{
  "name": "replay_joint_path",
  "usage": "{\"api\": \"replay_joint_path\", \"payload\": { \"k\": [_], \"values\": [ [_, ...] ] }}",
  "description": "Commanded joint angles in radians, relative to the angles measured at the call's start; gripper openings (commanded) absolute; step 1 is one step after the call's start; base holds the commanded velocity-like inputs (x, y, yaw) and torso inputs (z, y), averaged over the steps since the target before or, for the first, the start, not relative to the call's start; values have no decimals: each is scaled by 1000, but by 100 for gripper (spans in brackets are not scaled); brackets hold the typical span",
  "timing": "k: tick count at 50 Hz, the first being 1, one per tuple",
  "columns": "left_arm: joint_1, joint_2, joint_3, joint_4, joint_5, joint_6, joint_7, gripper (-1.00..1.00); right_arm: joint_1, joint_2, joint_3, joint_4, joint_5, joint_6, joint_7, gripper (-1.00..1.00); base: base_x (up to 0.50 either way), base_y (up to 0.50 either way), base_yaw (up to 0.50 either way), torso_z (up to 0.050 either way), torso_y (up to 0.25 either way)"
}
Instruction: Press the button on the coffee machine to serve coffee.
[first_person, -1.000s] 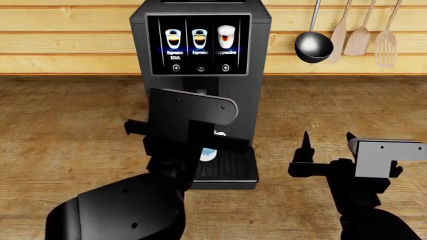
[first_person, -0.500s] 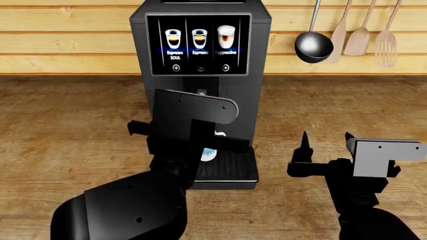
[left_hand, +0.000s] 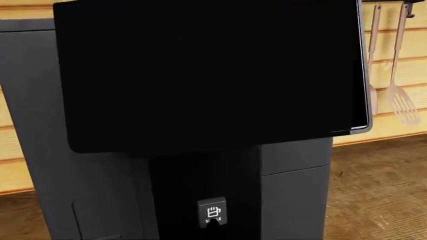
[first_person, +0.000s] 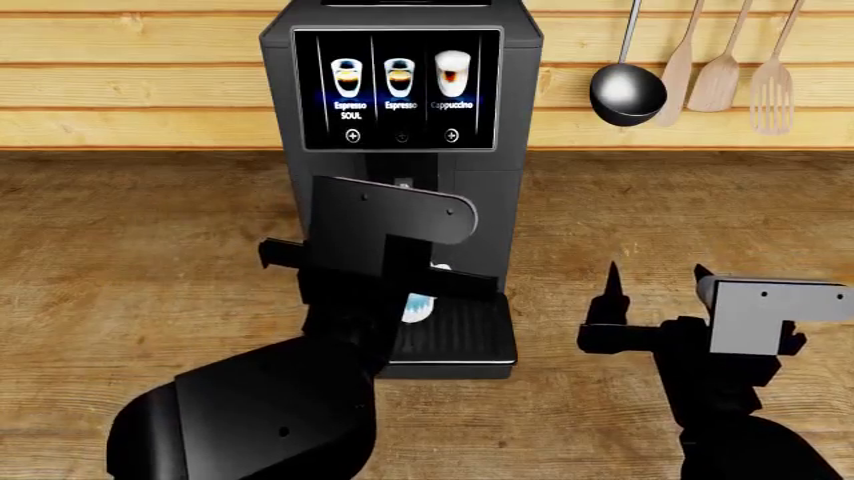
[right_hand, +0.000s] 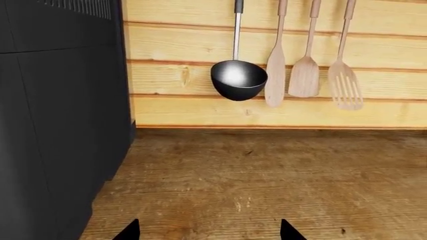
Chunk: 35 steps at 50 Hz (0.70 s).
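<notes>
The coffee machine (first_person: 400, 60) stands at the back centre of the wooden counter, its screen (first_person: 398, 88) showing three drink pictures. In the left wrist view the machine (left_hand: 293, 190) fills the frame, with a small lit cup-icon button (left_hand: 213, 211) under the black screen. My left gripper (left_hand: 212, 231) is shut, and its joined tips sit right at the button's lower edge. In the head view the left wrist block (first_person: 387, 225) hides that gripper. My right gripper (first_person: 657, 275) is open and empty to the right of the machine; it also shows in the right wrist view (right_hand: 208, 231).
A white and blue cup (first_person: 418, 308) stands on the ribbed drip tray (first_person: 467, 335), mostly hidden by my left arm. A black ladle (first_person: 627, 92) and wooden utensils (first_person: 727, 70) hang on the plank wall at the right.
My left arm has edged slightly right and toward the machine's front. The right arm has not moved.
</notes>
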Motion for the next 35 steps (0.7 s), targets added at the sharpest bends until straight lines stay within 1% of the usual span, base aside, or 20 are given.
{"api": "replay_joint_path", "payload": {
  "k": [1,10,19,33,34,35],
  "values": [
    [-6,-4,3,-2,-15,5,-9,-100,0,1,-2,3,1,-2,3,100,0,0,0,0,0],
    [-8,-10,-12,69,-66,-41,-62,-100,-4,1,-3,5,1,-5,7,100,0,0,0,0,0],
    [-14,-26,-64,118,-134,-74,-109,-100,-6,1,-5,8,2,-8,9,100,0,0,0,0,0],
    [24,-84,-68,141,-115,-39,-94,-100,-17,2,0,4,6,-17,13,100,0,0,0,0,0],
    [26,-88,-67,142,-113,-38,-94,100,-19,2,2,4,7,-18,13,100,0,0,0,0,0],
    [27,-90,-68,142,-114,-38,-94,100,-19,2,2,3,7,-19,14,100,0,0,0,0,0]
  ]
}}
